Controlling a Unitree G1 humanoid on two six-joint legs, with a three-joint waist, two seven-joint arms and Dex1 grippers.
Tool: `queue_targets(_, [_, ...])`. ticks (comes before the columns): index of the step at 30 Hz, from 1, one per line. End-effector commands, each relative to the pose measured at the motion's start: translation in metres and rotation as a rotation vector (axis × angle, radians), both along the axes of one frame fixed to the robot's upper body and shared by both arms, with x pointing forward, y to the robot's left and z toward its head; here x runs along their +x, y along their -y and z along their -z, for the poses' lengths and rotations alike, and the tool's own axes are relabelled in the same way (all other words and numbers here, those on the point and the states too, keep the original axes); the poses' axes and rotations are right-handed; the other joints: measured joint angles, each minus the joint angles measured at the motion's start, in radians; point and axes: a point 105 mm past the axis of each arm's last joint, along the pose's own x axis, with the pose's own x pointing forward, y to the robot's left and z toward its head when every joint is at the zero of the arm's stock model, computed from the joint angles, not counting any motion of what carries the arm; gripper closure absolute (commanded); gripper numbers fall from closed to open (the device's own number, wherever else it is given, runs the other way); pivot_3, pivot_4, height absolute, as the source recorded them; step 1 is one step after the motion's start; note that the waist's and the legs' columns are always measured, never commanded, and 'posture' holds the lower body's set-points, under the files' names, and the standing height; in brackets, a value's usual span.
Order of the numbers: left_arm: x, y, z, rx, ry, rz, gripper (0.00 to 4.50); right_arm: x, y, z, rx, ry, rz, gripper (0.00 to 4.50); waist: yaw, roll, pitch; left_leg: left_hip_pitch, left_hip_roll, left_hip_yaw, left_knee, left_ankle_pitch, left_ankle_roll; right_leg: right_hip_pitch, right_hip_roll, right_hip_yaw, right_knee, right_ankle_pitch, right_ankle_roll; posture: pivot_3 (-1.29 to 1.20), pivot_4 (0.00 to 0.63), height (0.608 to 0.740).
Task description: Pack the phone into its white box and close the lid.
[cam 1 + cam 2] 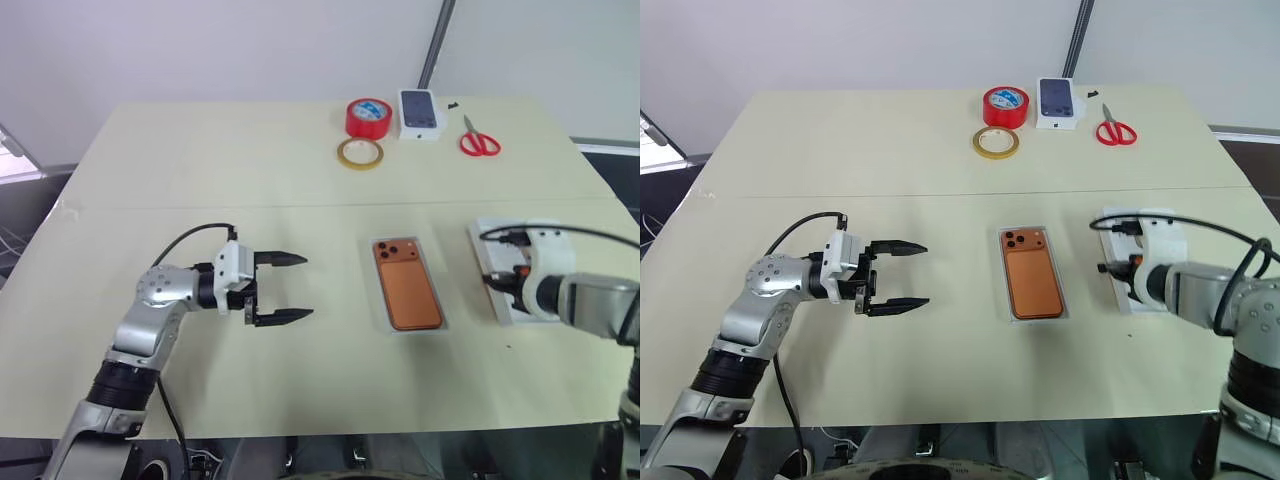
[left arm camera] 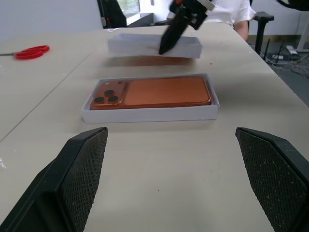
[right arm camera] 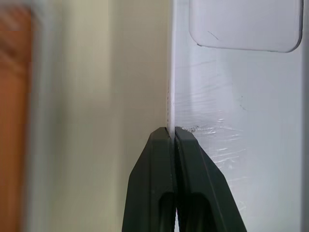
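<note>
- Your right gripper [image 3: 172,133] has its jaws closed tight on the thin edge of the lid [image 3: 241,106]; the two black fingers [image 3: 149,193] meet with the lid's rim pinched between them.
- In the left wrist view, the lid is tilted, its near long edge raised off the tabletop [image 1: 200,180] with a shadow under it, and the right gripper's fingers come down onto its near edge.
- The embossed rounded-rectangle outline of the lid faces up, near the grip point.
- Your left gripper [image 1: 283,288] has its jaws spread wide and holds nothing. The fingers [image 1: 285,259] point level toward the white box [image 1: 436,300] and hover above the tabletop, well apart from it.
- The phone [image 1: 405,282] lies flat inside the white box, orange back up, with its three dark lenses at the far corner on your left side.
- The white box sits on the tabletop between your two grippers, nearer the right one. The lid is just beside it on the right, with a strip of bare tabletop between them.
- The white box is uncovered; the lid is not yet on it.
- At the far edge of the tabletop you see a red tape roll [image 1: 368,117], a flat yellowish tape ring [image 1: 359,153] in front of it, a small white box with a phone picture [image 1: 420,113] and red-handled scissors [image 1: 478,140]. All are well apart from both grippers.
</note>
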Motion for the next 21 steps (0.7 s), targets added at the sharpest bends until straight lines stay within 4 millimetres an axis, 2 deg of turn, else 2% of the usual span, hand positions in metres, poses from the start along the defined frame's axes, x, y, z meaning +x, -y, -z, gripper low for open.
queue_targets(1, [0.002,0.000,-0.008,-0.026,0.021,-0.002,0.00,0.019,-0.002,-0.032,0.110,0.148,0.035,4.45,0.001,0.000,0.000,0.000,0.000,0.000,0.000,0.000,0.000,0.000,0.000,0.000,0.000,0.000,0.000,0.00,0.150,0.740])
queue_targets(2, [0.003,0.000,-0.008,-0.028,0.021,-0.004,0.00,0.025,-0.007,-0.038,0.167,0.179,0.030,4.45,0.002,0.000,0.000,0.000,0.000,0.000,0.000,0.000,0.000,0.000,0.000,0.000,0.000,0.000,0.000,0.00,0.150,0.740])
queue_targets(4, [0.003,0.001,-0.008,-0.033,0.020,-0.008,0.00,0.037,-0.032,-0.055,0.310,0.254,-0.049,4.45,0.000,0.000,0.000,0.000,0.000,0.000,0.000,0.000,0.000,0.000,0.000,0.000,0.000,0.000,0.000,0.00,0.150,0.740])
queue_targets(7, [0.005,0.001,-0.010,-0.044,0.024,-0.022,0.00,0.043,-0.055,-0.074,0.442,0.332,-0.124,4.45,0.000,0.001,0.000,-0.002,0.000,0.000,0.000,0.000,0.000,-0.003,0.000,0.000,0.001,0.000,0.000,0.00,0.150,0.740])
queue_targets(9, [0.008,-0.001,-0.013,-0.055,0.029,-0.041,0.00,0.044,-0.062,-0.081,0.475,0.370,-0.138,4.45,0.003,0.001,0.000,-0.005,0.000,0.000,0.000,0.000,0.000,-0.006,0.000,0.000,0.003,0.000,0.000,0.00,0.150,0.740])
queue_targets(10, [0.010,-0.002,-0.015,-0.069,0.033,-0.060,0.00,0.042,-0.071,-0.080,0.562,0.374,-0.154,4.45,0.005,0.001,0.000,-0.005,0.000,0.000,0.000,0.000,0.000,-0.006,0.000,0.000,0.003,0.000,0.000,0.00,0.150,0.740])
queue_targets(12, [0.016,-0.003,-0.021,-0.100,0.044,-0.101,0.00,0.037,-0.087,-0.084,0.690,0.390,-0.197,4.45,0.004,0.001,0.000,-0.006,0.000,0.000,0.000,0.000,0.000,-0.007,0.000,0.000,0.003,0.000,0.000,0.00,0.150,0.740])
queue_targets(15, [0.019,-0.002,-0.028,-0.148,0.034,-0.132,0.00,0.017,-0.120,-0.098,0.841,0.394,-0.348,4.45,0.000,0.002,0.001,-0.006,0.000,0.000,0.000,0.000,0.000,-0.007,-0.001,0.000,0.003,0.000,0.000,0.00,0.150,0.740])
queue_targets(17, [0.021,0.000,-0.031,-0.169,0.037,-0.149,0.00,0.002,-0.135,-0.094,0.885,0.343,-0.422,4.45,-0.002,0.002,0.001,-0.006,0.000,0.000,0.000,0.000,0.000,-0.007,-0.001,0.000,0.003,0.000,0.000,0.00,0.150,0.740])
queue_targets(21, [0.025,0.005,-0.039,-0.216,0.045,-0.182,0.00,-0.011,-0.151,-0.086,0.992,0.307,-0.444,4.45,-0.002,0.001,0.001,-0.005,0.000,0.000,0.000,0.000,0.000,-0.007,0.000,0.000,0.004,0.000,0.000,0.00,0.150,0.740])
